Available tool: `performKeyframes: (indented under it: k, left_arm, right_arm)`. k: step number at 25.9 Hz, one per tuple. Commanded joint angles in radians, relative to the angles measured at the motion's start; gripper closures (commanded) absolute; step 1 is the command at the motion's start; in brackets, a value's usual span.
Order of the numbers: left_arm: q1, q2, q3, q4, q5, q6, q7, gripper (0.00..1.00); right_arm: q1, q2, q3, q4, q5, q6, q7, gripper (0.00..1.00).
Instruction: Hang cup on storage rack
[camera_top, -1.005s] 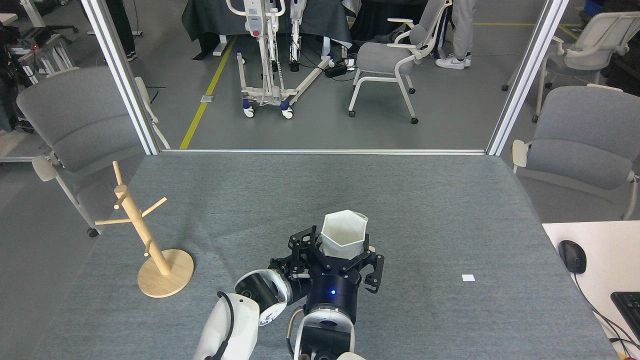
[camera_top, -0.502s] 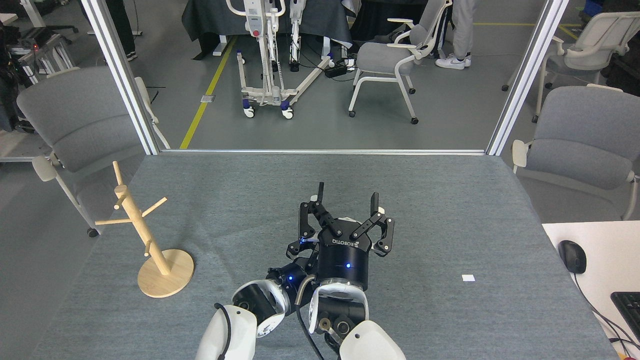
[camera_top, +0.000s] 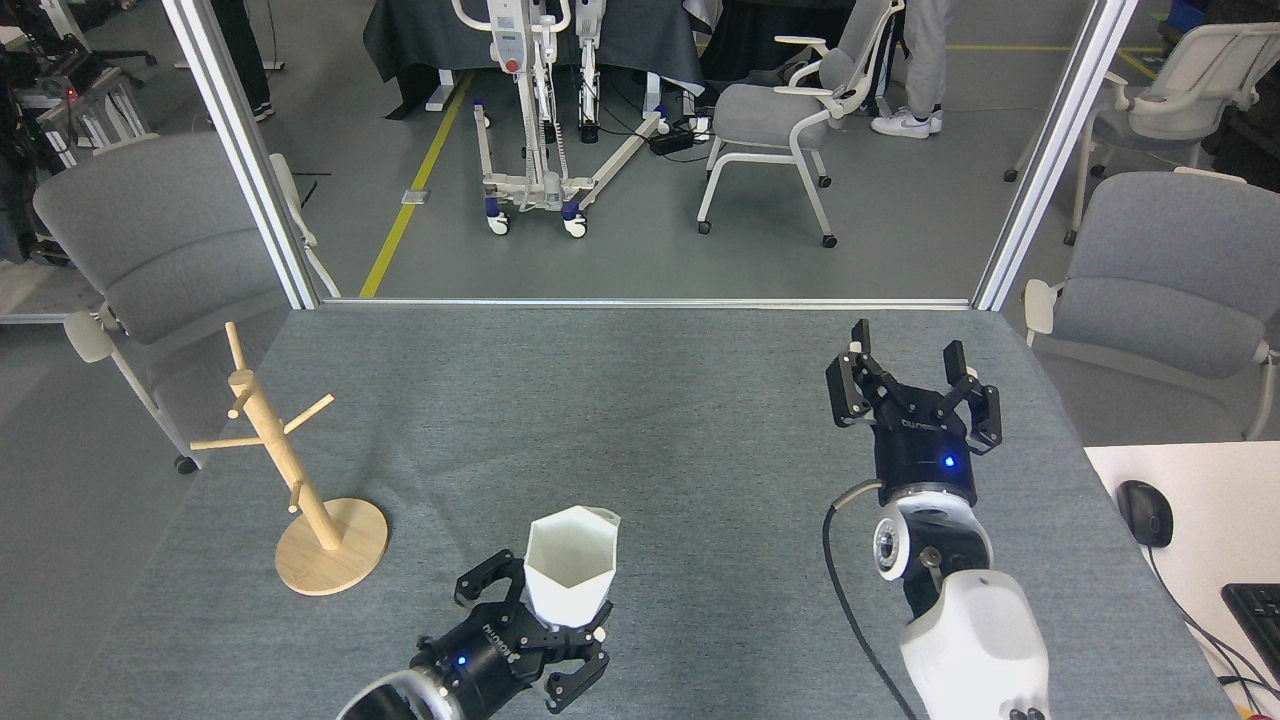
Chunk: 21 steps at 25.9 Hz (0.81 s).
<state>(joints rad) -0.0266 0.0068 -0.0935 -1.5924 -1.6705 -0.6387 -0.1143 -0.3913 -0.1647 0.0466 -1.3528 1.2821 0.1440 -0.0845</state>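
The white hexagonal cup (camera_top: 567, 565) is held upright in the air near the table's front edge, its lower part between the black fingers of my left gripper (camera_top: 545, 625), which is shut on it. Its handle shows a little behind the rim. The wooden storage rack (camera_top: 272, 450), a slim pole with angled pegs on a round disc base (camera_top: 332, 546), stands at the table's left side, well left of the cup. My right gripper (camera_top: 908, 355) is raised at the right, open, with nothing between its fingers.
A grey felt table (camera_top: 640, 400) carries a small white tag (camera_top: 936, 556) at the right. Grey chairs (camera_top: 160, 250) flank the table. A white desk with a mouse (camera_top: 1144, 512) and keyboard sits at the far right.
My right gripper has let go and swung away to the right and back. My left gripper now holds the cup, which has moved left and toward the front edge.
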Motion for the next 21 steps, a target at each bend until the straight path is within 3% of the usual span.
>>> performKeyframes:
  k: [1,6,12,16,21]
  left_arm:
    - [0.168,0.033,0.112,-0.13,0.002,-0.002,0.027,1.0]
    - [0.243,0.028,0.354,-0.136,0.002,0.001,0.15,1.0]
    - [0.226,0.022,0.641,-0.136,0.002,0.048,0.166,1.0]
    - [0.186,0.051,0.707,-0.13,-0.005,0.154,0.143,1.0]
    - [0.076,0.15,0.706,-0.064,-0.023,0.318,0.042,1.0]
  right_arm:
    - [0.043,-0.091,-0.064,0.129,-0.004,-0.138,0.006,0.0]
    - [0.111,-0.119,-0.106,0.136,-0.004,-0.245,0.005,0.0]
    - [0.172,-0.119,-0.175,0.09,-0.001,-0.353,0.003,0.0]
    - [0.23,-0.108,-0.202,0.021,0.002,-0.354,0.006,0.0]
    - [0.244,-0.107,-0.203,0.006,-0.001,-0.345,0.009,0.0]
